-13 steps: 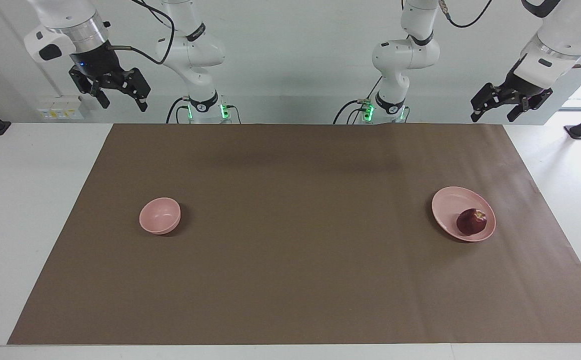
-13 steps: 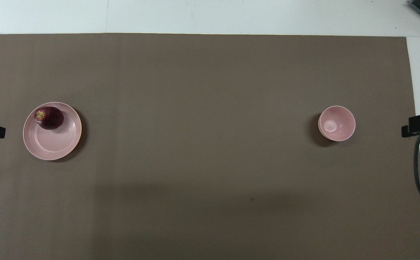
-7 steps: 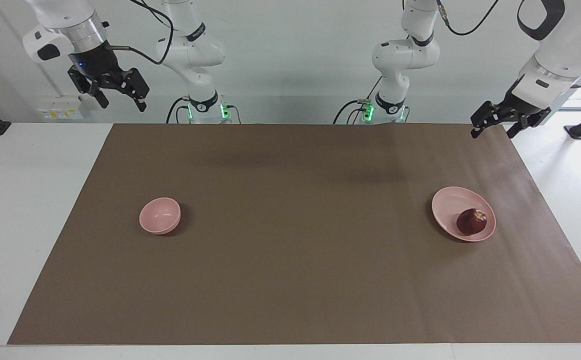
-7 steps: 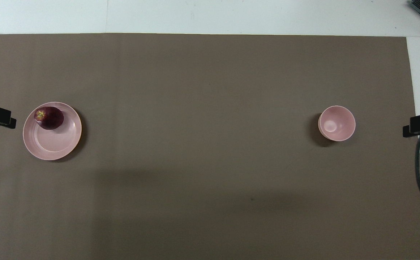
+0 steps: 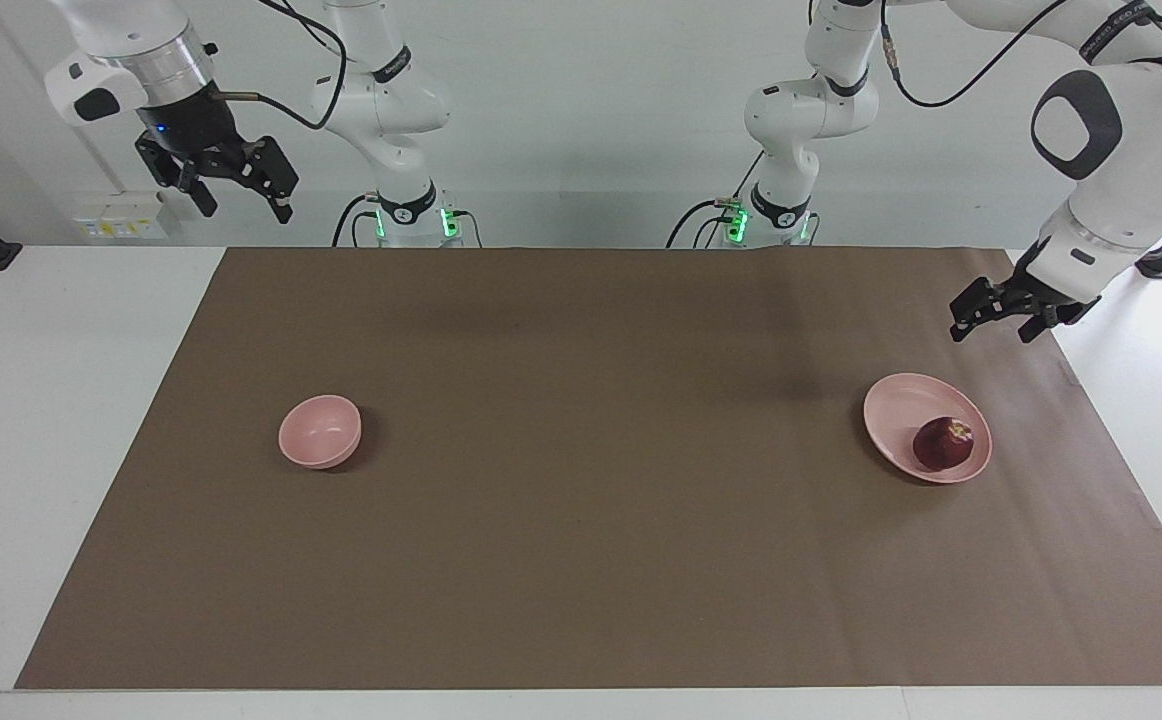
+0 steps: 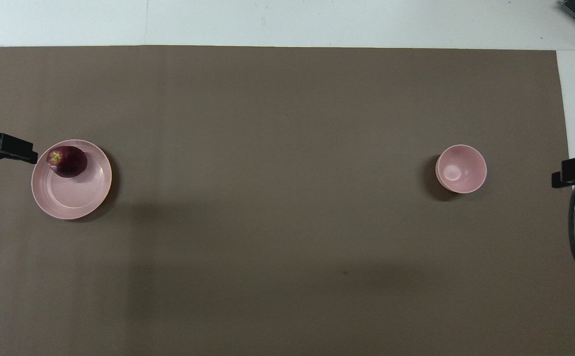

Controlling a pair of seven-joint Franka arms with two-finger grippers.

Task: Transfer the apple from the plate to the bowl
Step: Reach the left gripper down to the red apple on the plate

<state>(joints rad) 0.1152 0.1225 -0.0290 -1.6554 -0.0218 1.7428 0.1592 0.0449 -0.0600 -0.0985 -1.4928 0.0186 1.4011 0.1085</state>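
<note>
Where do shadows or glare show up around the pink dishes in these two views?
Facing view: the small deep pink bowl casts a soft shadow toward the table's middle. Overhead view: a pale highlight sits inside the bowl; the wide shallow pink plate throws a dark crescent beside its rim.

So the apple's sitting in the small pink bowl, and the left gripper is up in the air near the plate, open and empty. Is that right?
Not quite. The apple lies on the plate, not in the bowl, which holds nothing; the facing view shows this plainly. The rest stands: the left gripper hangs in the air near the plate, open and empty.
</note>
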